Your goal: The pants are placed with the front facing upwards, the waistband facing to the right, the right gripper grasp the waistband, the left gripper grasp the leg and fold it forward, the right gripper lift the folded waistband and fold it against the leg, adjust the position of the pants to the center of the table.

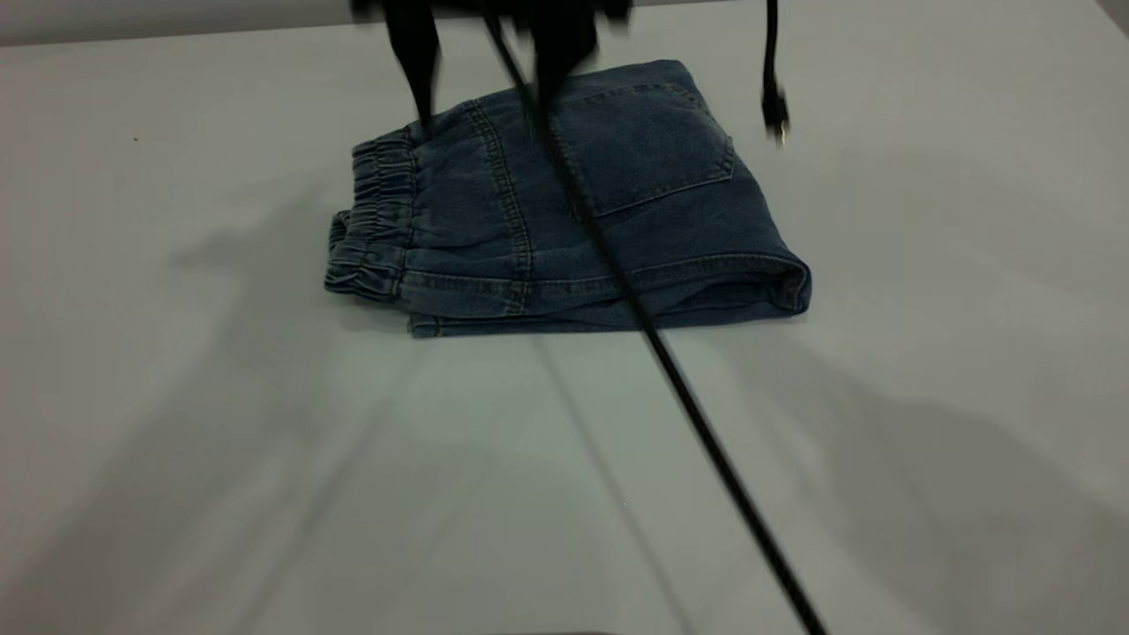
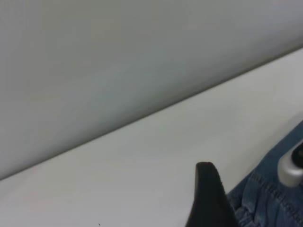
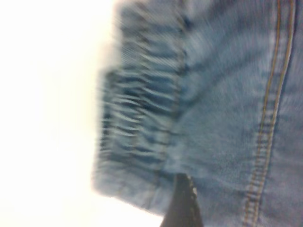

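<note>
The pants lie folded into a compact blue denim bundle on the table, back patch pocket up. The gathered waistband is at the bundle's left end in the exterior view. My right gripper hangs open just above the pants. One finger is beside the waistband, the other near the pocket. The right wrist view shows the waistband and one speckled fingertip over the denim. My left gripper is a black wedge at the pants' edge, close to the right gripper's silver cylinder.
A black cable runs diagonally across the pants and down over the front of the table. Another short cable end dangles at the upper right. The table's far edge runs past the left gripper.
</note>
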`<state>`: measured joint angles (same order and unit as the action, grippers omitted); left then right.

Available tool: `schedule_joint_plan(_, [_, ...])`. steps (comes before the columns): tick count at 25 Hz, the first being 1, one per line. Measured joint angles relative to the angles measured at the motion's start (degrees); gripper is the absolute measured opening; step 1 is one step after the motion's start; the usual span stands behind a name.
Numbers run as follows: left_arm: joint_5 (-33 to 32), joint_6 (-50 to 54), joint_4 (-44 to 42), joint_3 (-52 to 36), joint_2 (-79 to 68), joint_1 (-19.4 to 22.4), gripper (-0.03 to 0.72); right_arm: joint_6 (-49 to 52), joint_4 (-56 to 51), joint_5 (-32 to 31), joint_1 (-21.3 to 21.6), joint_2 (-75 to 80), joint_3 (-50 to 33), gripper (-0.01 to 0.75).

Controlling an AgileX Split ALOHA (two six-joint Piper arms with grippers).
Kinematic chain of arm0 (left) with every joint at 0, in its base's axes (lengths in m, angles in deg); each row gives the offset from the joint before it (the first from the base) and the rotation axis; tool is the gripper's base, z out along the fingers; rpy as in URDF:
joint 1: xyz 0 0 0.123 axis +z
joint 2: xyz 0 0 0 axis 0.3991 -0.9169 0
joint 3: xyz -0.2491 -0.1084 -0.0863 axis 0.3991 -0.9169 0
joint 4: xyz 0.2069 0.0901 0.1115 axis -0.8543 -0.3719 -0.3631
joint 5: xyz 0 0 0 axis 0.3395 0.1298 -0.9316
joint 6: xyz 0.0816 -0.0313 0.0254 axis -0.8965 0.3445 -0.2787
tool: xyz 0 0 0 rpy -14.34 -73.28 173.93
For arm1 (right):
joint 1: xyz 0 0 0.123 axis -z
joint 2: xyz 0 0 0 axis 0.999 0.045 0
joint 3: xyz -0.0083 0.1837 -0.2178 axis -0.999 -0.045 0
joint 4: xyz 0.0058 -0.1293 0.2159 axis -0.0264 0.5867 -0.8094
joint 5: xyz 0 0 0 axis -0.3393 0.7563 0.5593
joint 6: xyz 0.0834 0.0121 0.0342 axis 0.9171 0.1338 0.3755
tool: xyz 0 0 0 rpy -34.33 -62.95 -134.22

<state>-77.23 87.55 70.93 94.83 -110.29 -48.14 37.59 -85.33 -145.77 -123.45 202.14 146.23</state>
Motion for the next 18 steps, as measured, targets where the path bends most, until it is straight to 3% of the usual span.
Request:
schedule_joint_plan(4, [-2.1, 0.0, 0.0, 0.0, 5.2, 0.0, 0.428, -4.8, -0.4, -0.7, 0.0, -8.9, 0.4, 0.503])
schedule_joint_plan(12, [-14.9, -0.1, 0.3, 0.0, 16.5, 0.0, 0.428, -11.8, -1.5, -1.9, 0.0, -27.5, 0.1, 0.503])
schedule_joint_plan(18, [-23.7, -4.5, 4.4, 0.0, 24.8, 0.0, 0.428, -17.0, -1.5, -2.1, 0.0, -42.8, -8.8, 0.503])
